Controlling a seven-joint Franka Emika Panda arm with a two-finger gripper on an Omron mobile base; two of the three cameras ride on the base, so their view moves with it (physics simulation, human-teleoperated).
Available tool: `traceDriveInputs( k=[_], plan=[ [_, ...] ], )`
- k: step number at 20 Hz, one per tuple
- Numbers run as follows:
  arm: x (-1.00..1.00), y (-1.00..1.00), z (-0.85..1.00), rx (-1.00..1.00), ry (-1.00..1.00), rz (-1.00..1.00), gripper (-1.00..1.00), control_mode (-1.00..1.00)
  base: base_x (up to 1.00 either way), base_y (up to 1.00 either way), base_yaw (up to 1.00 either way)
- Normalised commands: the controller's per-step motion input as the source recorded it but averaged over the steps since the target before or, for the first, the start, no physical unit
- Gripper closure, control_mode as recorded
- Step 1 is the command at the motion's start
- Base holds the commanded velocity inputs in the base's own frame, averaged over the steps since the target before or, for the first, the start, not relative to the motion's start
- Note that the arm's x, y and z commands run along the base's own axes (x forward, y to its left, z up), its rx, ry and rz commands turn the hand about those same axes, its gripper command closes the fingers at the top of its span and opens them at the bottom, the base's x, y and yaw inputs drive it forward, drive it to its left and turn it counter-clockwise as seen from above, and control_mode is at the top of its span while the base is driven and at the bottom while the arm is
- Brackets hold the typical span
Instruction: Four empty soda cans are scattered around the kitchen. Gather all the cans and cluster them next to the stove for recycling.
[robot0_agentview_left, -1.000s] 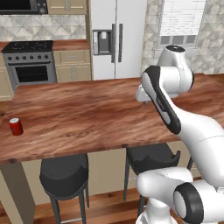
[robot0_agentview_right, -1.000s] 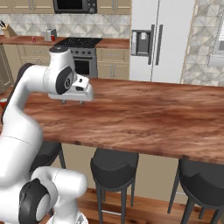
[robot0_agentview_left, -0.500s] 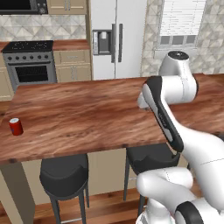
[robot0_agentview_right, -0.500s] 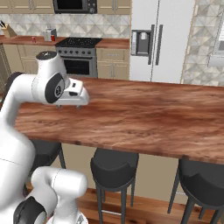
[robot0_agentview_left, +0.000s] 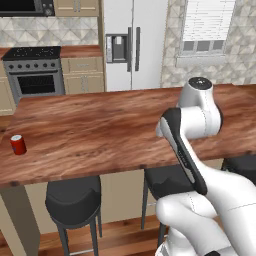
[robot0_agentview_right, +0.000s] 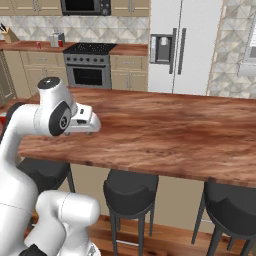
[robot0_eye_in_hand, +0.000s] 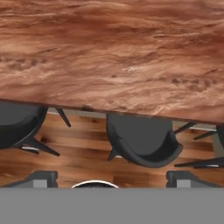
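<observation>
- My pincer (robot0_eye_in_hand: 106, 177) hangs over the near edge of the wooden island counter (robot0_agentview_left: 100, 135), facing down. In hand view the two dark fingertips (robot0_eye_in_hand: 41, 177) sit far apart at the bottom w/ nothing between them, so it's spread wide & empty.
- In right base view my hand (robot0_agentview_right: 84, 121) is level w/ the countertop near its left end, sticking out sideways from the wrist.
- One red soda can (robot0_agentview_left: 18, 144) stands upright on the island's far left end in left base view: long axis vertical, silvery top up, close to the front edge. Well apart from my arm.
- Stove (robot0_agentview_left: 33, 70) is against the back wall, behind the island, left of the fridge (robot0_agentview_left: 131, 42); black cooktop, grey front, dark oven window. Same stove (robot0_agentview_right: 90, 62) in right base view.
- On the back counter left of the stove, right base view: two small red things (robot0_agentview_right: 38, 45) that may be cans, too small to be sure, beside a silver toaster (robot0_agentview_right: 54, 39).
- Microwave (robot0_agentview_right: 85, 6) sits above the stove.
- Black stools (robot0_agentview_left: 74, 200) tucked under the island's near side; hand view looks down on two stool seats and part of a third below the counter edge, wood floor around them.
</observation>
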Motion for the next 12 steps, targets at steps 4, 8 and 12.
traceDriveInputs(
  k=[4, 8, 12],
  plan=[
    [-0.05, 0.0, -0.07, 0.0, 0.07, 0.0, -1.0, -1.0, 0.0, 0.0, 0.0],
    [-0.06, 0.03, -0.07, 0.0, 0.01, 0.0, -1.0, 1.0, -0.26, 0.36, 0.0],
    [0.0, 0.0, 0.0, 0.0, 0.0, 0.0, -1.0, 1.0, -0.27, 0.97, 0.0]
  ],
)
